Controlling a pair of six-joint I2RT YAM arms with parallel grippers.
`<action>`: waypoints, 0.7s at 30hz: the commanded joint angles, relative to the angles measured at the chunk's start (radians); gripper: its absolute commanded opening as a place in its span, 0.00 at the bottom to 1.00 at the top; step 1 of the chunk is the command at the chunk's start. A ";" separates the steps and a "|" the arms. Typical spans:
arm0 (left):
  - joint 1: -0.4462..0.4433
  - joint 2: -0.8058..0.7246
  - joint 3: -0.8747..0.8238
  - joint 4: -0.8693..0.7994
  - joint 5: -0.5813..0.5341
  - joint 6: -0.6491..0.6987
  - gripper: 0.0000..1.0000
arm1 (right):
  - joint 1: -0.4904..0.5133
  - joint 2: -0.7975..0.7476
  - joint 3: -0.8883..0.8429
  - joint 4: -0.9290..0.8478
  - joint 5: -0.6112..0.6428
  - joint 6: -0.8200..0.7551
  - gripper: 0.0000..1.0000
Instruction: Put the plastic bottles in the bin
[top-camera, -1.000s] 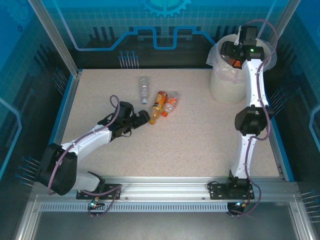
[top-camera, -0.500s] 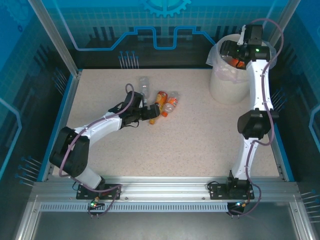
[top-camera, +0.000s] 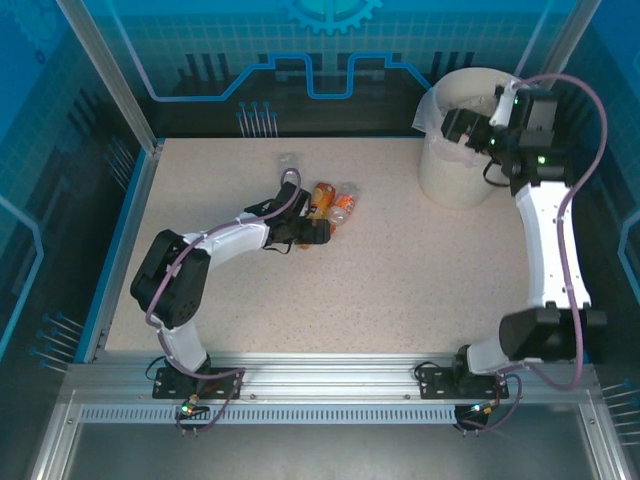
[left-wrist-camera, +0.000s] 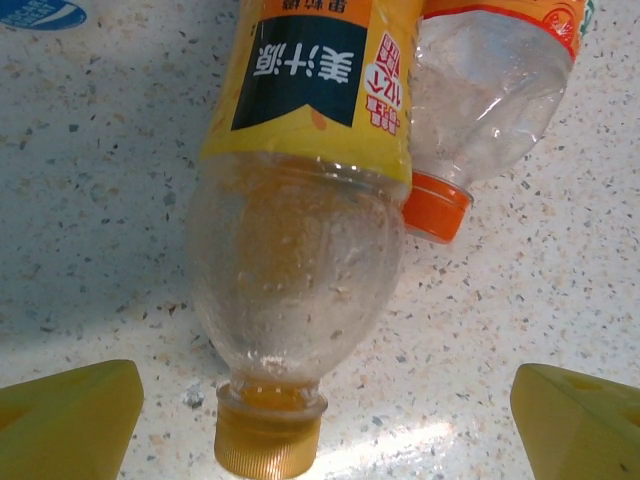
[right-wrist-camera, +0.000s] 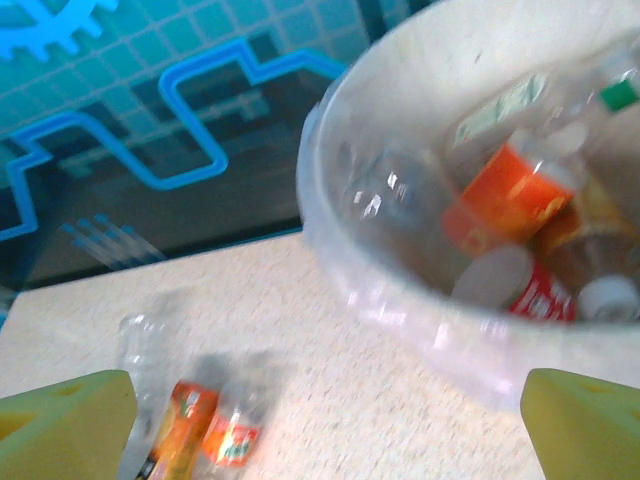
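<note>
Three plastic bottles lie together on the table. One has a yellow label (left-wrist-camera: 300, 110) (top-camera: 320, 197) and a gold cap (left-wrist-camera: 268, 442). Beside it lies a clear one with an orange cap (left-wrist-camera: 437, 207) (top-camera: 343, 205). A clear bottle (top-camera: 288, 163) lies further back. My left gripper (left-wrist-camera: 322, 428) (top-camera: 318, 232) is open, its yellow fingertips (left-wrist-camera: 65, 420) wide on either side of the gold cap and not touching it. The bin (top-camera: 470, 78) (right-wrist-camera: 400, 300) stands at the back right with several bottles (right-wrist-camera: 510, 195) inside. My right gripper (top-camera: 450, 127) (right-wrist-camera: 325, 425) hangs open and empty by the bin's near rim.
A blue raised edge (top-camera: 125, 230) and metal frame posts border the speckled table. Dark back panels (top-camera: 330, 95) stand behind it. Open tabletop (top-camera: 400, 280) stretches between the bottles and the bin.
My left gripper has moved right and down to the bottles and now straddles the gold cap. My right gripper has opened, no longer holds the orange thing, and has pulled back from over the bin.
</note>
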 joint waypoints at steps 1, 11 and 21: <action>-0.002 0.041 0.057 -0.041 -0.027 0.070 0.94 | 0.019 -0.132 -0.161 0.156 -0.097 0.077 1.00; -0.003 0.149 0.144 -0.052 -0.017 0.111 0.87 | 0.029 -0.372 -0.465 0.192 -0.162 0.128 1.00; -0.001 0.190 0.159 -0.040 0.016 0.136 0.63 | 0.029 -0.439 -0.529 0.123 -0.110 0.109 1.00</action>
